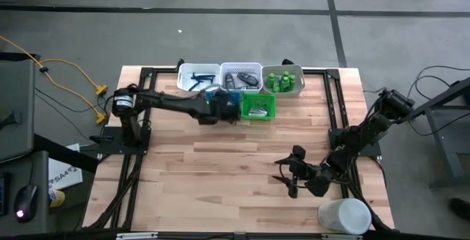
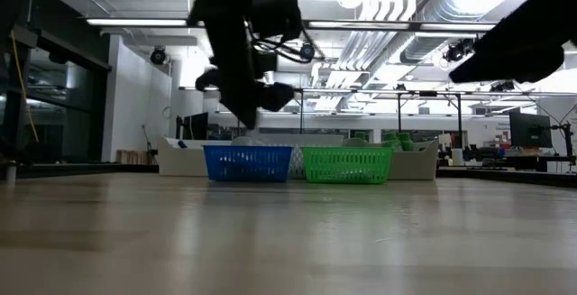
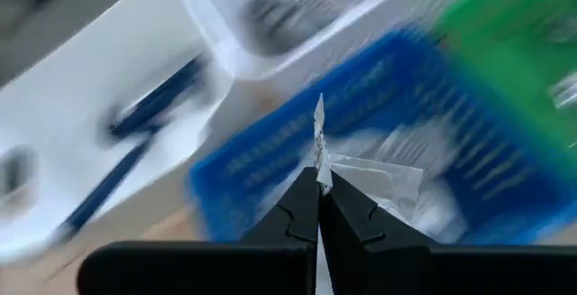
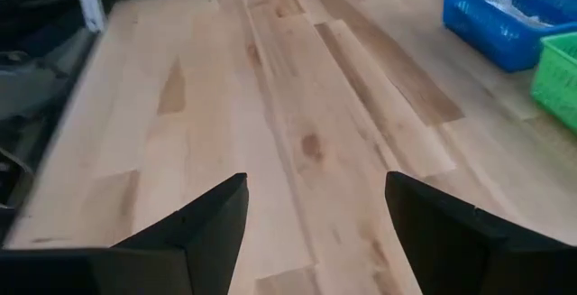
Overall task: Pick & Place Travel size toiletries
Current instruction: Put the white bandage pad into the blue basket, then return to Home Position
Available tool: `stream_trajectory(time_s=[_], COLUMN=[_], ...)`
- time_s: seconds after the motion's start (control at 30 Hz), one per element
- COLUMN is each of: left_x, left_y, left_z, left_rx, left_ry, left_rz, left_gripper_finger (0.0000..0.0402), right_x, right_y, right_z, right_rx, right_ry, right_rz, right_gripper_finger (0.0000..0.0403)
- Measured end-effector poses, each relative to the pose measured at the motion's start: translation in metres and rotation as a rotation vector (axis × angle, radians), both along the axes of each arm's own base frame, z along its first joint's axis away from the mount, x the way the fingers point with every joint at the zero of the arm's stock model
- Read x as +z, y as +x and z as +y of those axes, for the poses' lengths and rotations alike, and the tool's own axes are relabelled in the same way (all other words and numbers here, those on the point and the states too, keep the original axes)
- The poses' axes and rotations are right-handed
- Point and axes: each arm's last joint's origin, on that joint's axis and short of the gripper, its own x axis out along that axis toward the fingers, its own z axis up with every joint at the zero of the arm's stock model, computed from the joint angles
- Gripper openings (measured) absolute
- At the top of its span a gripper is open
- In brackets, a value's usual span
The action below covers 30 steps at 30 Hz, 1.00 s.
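My left gripper (image 1: 220, 106) hangs over the blue tray (image 1: 220, 102) at the table's far side, shut on a clear flat packet (image 3: 317, 146). More clear packets (image 3: 388, 173) lie in the blue tray (image 3: 270, 164). The green tray (image 1: 258, 106) holds thin sticks. Behind stand three white trays: one with dark sticks (image 1: 197, 78), one with dark grey pieces (image 1: 241, 77), one with green bottles (image 1: 283, 80). My right gripper (image 1: 290, 175) is open and empty over the bare table near the front right. My left gripper pinches the clear packet's upper edge between its two fingertips, coming from above. The packet hangs down past the fingertips, lifted clear above the blue tray.
A large white cylindrical container (image 1: 344, 215) stands at the table's near right corner. Black frame rails run along the table's left, right and far edges. Bare wood lies in the table's middle (image 1: 220, 174).
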Motion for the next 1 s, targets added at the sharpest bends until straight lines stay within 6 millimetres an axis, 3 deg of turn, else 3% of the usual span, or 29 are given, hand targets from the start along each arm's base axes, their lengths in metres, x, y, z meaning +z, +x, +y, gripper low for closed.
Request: stream_trajectory(time_s=[0.23, 0.43, 0.8, 1.0], left_x=[-0.001, -0.012, -0.004, 0.008], left_y=[0.001, -0.007, -0.004, -0.006], left_z=[0.039, 0.055, 0.055, 0.039], left_rx=[-0.054, -0.062, -0.146, -0.221], left_ry=[-0.114, -0.264, -0.282, -0.258], left_rz=[-0.080, -0.114, -0.113, -0.085], left_gripper_finger=[0.0000, 0.0009, 0.0131, 0.0160], right_x=[-0.004, -0.007, -0.008, -0.008], right_y=[0.003, 0.006, 0.009, 0.009], right_z=[-0.009, -0.015, -0.020, -0.019], right_rx=[-0.018, -0.034, -0.039, -0.028], right_ry=[-0.027, -0.044, -0.027, -0.016], right_rz=[0.055, 0.081, 0.105, 0.109], right_gripper_finger=[0.0256, 0.0256, 0.0256, 0.0256])
